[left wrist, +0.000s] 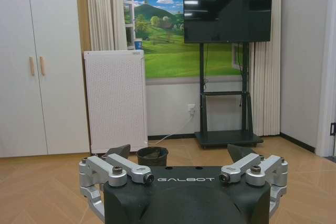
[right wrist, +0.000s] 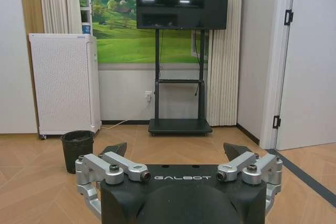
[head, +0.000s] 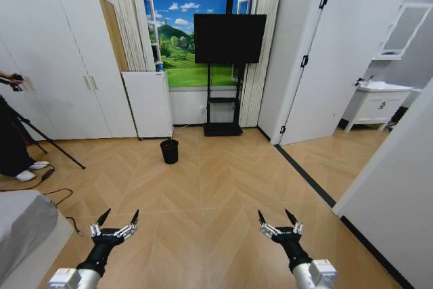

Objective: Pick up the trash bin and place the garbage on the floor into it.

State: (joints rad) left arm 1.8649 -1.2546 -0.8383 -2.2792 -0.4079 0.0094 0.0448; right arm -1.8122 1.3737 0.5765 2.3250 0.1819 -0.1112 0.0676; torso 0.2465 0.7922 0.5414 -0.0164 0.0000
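- I see the bin [head: 169,151] upright on the wood floor [head: 216,194], well ahead of me, just in front of the white perforated unit [head: 147,104] that stands against the wall; from my left wrist the bin [left wrist: 152,156] shows just above the gripper body, and from my right wrist the bin [right wrist: 77,150] sits near the white unit [right wrist: 65,83] and off to one side of the TV stand [right wrist: 179,126].
- I cannot make out any garbage on the floor from here.
- Behind the bin the TV [head: 229,38] stands on its black stand in front of a landscape mural [head: 177,38], curtains on either side; a cup [left wrist: 138,44] sits on top of the unit.
- My left gripper [head: 117,222] hangs low over bare floor, fingers spread apart, holding nothing; it is well apart from the bin.
- My right gripper [head: 279,220] hangs level with it on the other side, fingers likewise spread and empty; it too is far from the bin.
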